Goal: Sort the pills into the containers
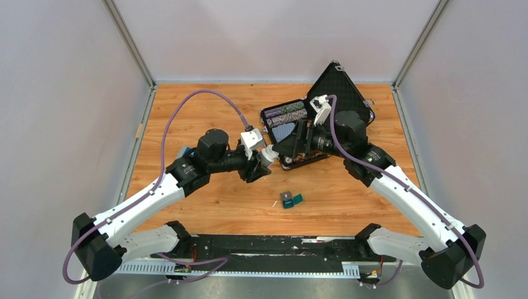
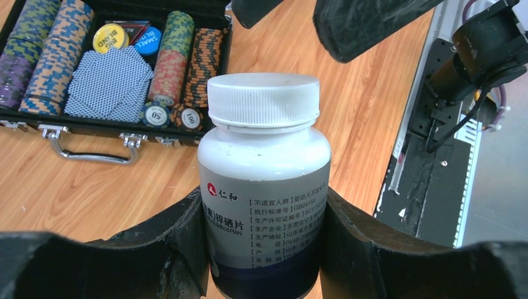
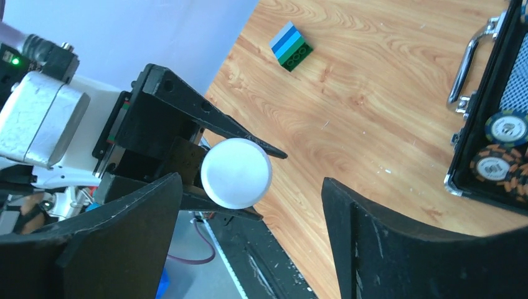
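White plastic cap (image 2: 263, 99) closes the pill bottle (image 2: 264, 180). I hold the bottle in the left gripper (image 2: 264, 249), whose fingers (image 2: 180, 243) are clamped on its lower body, over the printed label. The right gripper (image 3: 252, 187) faces the cap head-on. Its fingers (image 3: 386, 249) are spread wide; the cap shows in the gap between them and neither touches it. The container (image 1: 291, 199), a small dark-teal box, lies on the wooden table (image 1: 205, 205) nearer the arm bases, well apart from both grippers. Its lid appears open, with grey inside. A white speck just beside it is too small for me to identify. The black chip case (image 1: 341, 87) stands open by the right gripper.
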Available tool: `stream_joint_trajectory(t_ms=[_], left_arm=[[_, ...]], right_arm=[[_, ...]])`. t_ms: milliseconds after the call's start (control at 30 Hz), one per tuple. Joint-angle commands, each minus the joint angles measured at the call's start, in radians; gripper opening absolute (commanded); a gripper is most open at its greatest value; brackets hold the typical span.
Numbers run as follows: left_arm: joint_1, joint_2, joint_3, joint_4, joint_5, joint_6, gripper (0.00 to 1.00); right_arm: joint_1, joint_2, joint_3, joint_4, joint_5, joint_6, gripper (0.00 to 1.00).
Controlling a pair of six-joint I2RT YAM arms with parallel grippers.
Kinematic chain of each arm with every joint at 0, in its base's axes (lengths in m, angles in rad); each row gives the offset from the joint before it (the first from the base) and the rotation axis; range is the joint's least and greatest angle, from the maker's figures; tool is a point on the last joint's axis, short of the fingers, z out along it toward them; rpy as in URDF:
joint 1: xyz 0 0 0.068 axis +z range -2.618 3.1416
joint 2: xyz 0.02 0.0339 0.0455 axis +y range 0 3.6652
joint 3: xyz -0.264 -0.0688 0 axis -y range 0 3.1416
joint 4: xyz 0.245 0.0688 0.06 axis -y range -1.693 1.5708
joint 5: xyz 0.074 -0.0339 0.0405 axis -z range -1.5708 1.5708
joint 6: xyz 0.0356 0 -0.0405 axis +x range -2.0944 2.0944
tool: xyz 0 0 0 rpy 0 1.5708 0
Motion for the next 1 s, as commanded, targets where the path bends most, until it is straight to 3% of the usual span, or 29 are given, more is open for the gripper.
stream_joint_trajectory(t_ms=[0, 167, 267, 333, 400, 533, 600, 800, 900, 967], left_arm=[[-0.005, -0.029, -0.005, 0.028, -0.008, 0.041, 0.00], [-0.005, -0.026, -0.004, 0.037, -0.012, 0.041, 0.00], [-0.005, -0.021, -0.002, 0.040, -0.012, 0.039, 0.00], [-0.005, -0.020, -0.002, 0.040, -0.012, 0.038, 0.00], [-0.005, -0.017, -0.001, 0.041, -0.011, 0.034, 0.00], [-0.005, -0.019, 0.000, 0.043, -0.001, 0.023, 0.00], [-0.005, -0.018, 0.000, 0.051, 0.008, 0.017, 0.00], [-0.005, 0.002, -0.001, 0.110, 0.132, -0.036, 0.00], [-0.005, -0.001, -0.005, 0.121, 0.164, -0.043, 0.00], [-0.005, -0.006, -0.007, 0.123, 0.172, -0.038, 0.00]], right_arm=[[0.004, 0.023, 0.051, -0.034, 0.024, 0.110, 0.85], [0.032, 0.085, 0.080, -0.046, 0.020, 0.149, 0.87], [0.040, 0.112, 0.090, -0.044, 0.028, 0.174, 0.83], [0.040, 0.123, 0.096, -0.036, 0.019, 0.183, 0.72], [0.040, 0.127, 0.097, -0.028, 0.005, 0.183, 0.52], [0.039, 0.111, 0.087, 0.015, -0.065, 0.114, 0.23], [0.030, 0.094, 0.075, 0.037, -0.124, 0.048, 0.15], [-0.031, 0.022, -0.010, 0.141, -0.480, -0.293, 0.09], [-0.081, 0.029, -0.027, 0.130, -0.705, -0.429, 0.01], [-0.096, 0.042, -0.025, 0.114, -0.777, -0.456, 0.11]])
